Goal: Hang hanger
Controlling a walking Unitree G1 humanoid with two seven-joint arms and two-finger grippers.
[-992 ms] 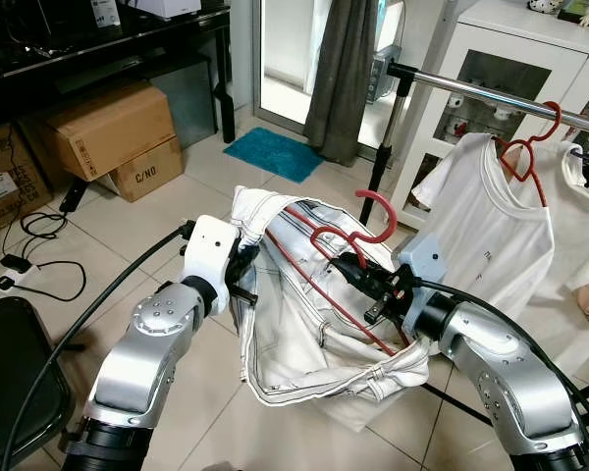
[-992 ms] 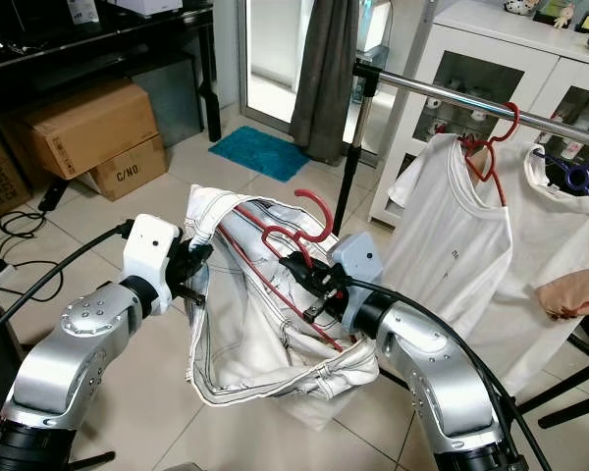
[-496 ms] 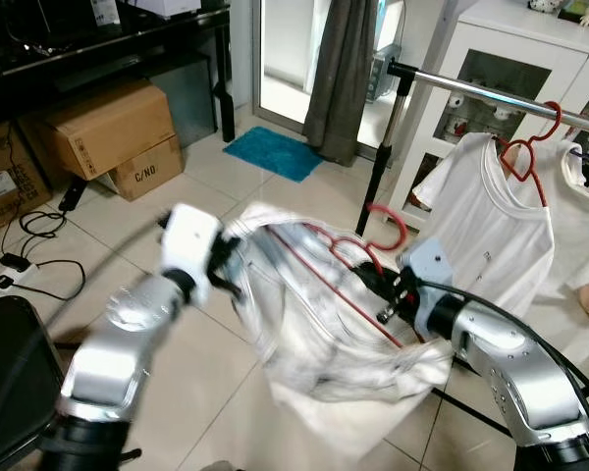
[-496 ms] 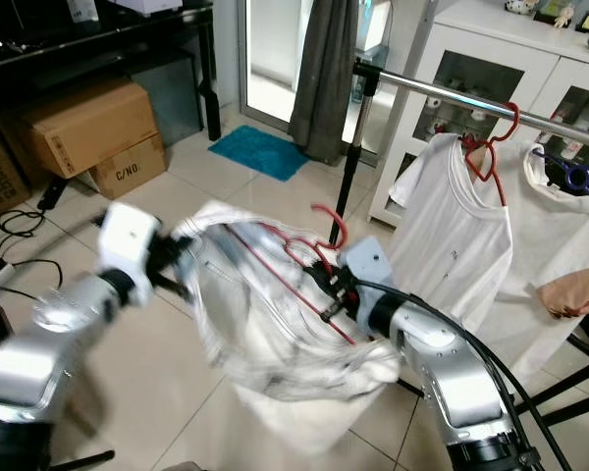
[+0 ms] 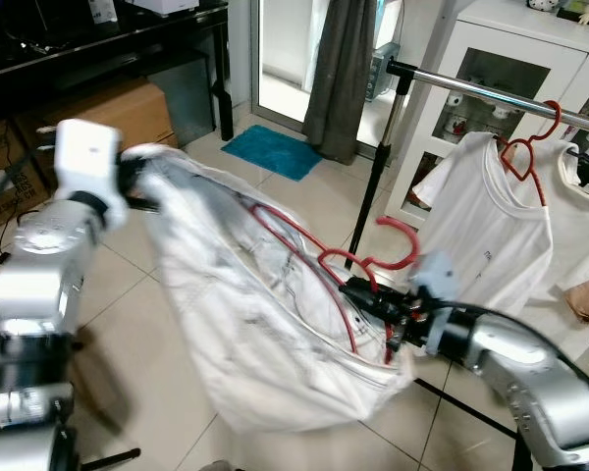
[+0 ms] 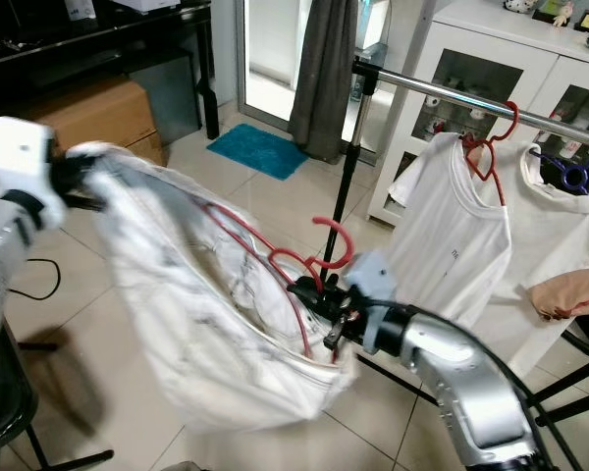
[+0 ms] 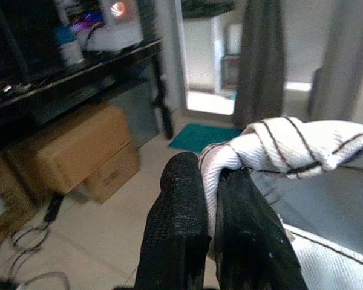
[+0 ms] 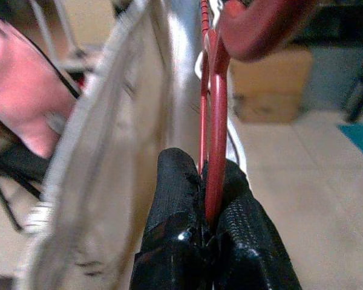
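— Right tool (image 8: 209, 199)?
— Clamped on the red hanger (image 5: 358, 265) near the neck, hook up, low in front of the rail stand.
— Left tool (image 7: 213, 199)?
— Pinched tight on a seamed edge of the white garment (image 5: 245, 324), raised high at far left.
— And the cloth between?
— Stretched from left tool down to the hanger, sagging toward the tiled floor (image 5: 265, 177).
— Beyond that?
— Clothes rail (image 5: 491, 93) behind, with white shirts (image 5: 491, 235) hung; brown cartons (image 7: 66, 151) by the dark table (image 7: 78, 78).

The right gripper (image 6: 319, 299) pinches a red hanger (image 6: 293, 260) carrying a white garment (image 6: 201, 324). The left gripper (image 6: 74, 177) clamps the garment's far edge, stretching it wide before the clothes rail (image 6: 442, 98).
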